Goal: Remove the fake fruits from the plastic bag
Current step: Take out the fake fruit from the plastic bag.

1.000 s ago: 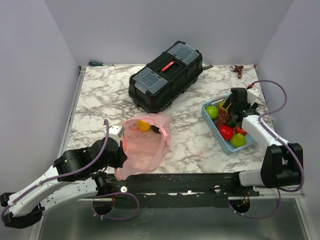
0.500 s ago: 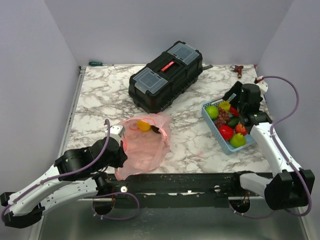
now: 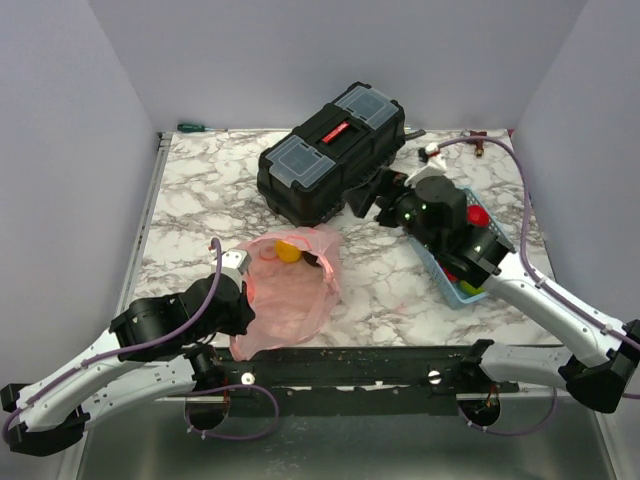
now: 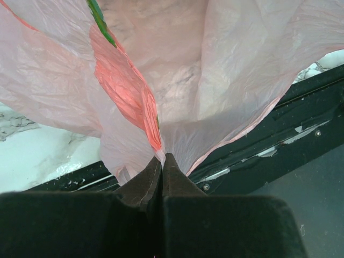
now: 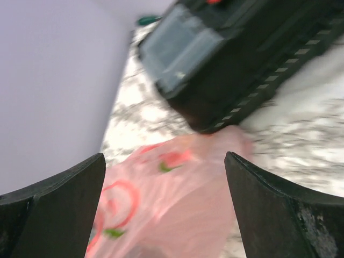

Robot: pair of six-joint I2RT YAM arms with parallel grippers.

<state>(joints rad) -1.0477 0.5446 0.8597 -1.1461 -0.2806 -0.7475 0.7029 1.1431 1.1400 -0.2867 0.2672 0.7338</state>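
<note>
The pink plastic bag (image 3: 290, 290) lies on the marble table near the front left. A yellow fruit (image 3: 288, 250) and a dark fruit (image 3: 312, 260) show at its far opening. My left gripper (image 3: 243, 318) is shut on the bag's near edge; the left wrist view shows the film (image 4: 215, 80) pinched at the tips of that gripper (image 4: 162, 157). My right gripper (image 3: 362, 197) is open and empty, in the air beside the toolbox, pointing towards the bag. In the right wrist view this gripper (image 5: 164, 156) has the bag (image 5: 177, 215) between and beyond its fingers. A red fruit (image 3: 478, 215) and a green fruit (image 3: 470, 290) sit in the basket.
A black toolbox (image 3: 333, 150) stands at the back middle and also shows in the right wrist view (image 5: 242, 59). A light blue mesh basket (image 3: 437, 268) sits at the right, mostly hidden under my right arm. A green screwdriver (image 3: 190, 127) lies at the back left edge.
My right arm has swung left from over the basket to beside the toolbox, with its gripper open and empty. The left arm and the bag have not moved.
</note>
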